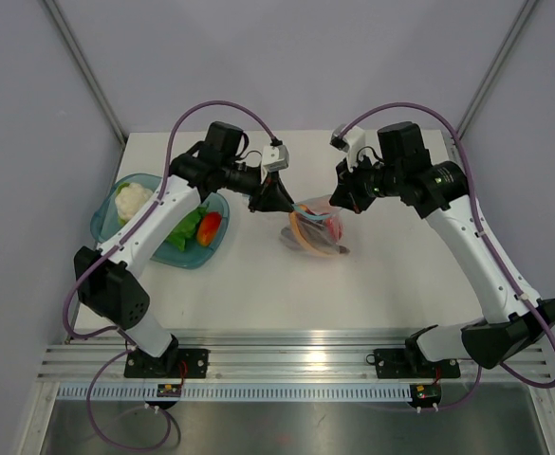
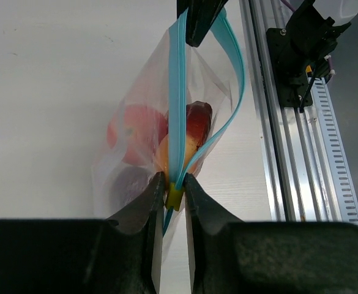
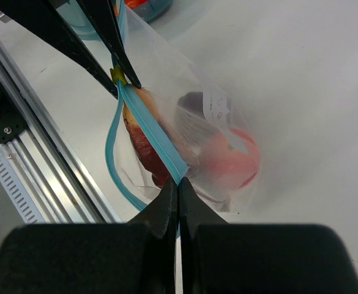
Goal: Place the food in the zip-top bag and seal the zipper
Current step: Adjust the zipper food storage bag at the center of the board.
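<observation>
While the left gripper and right gripper hold the zip-top bag between them, its mouth is not yet sealed.

Top view: the grippers face each other across the bag at mid-table, and the teal bowl sits well apart to the left. Left wrist view: narrow jaws clamp the yellow slider. The zipper runs straight away toward the right gripper, one strip bowed outward, with the food inside beneath it. Right wrist view: the fingers are pressed together on the zipper's opposite end. Sealing likely means drawing the slider along that axis toward the right gripper, and nothing stands between.
</observation>
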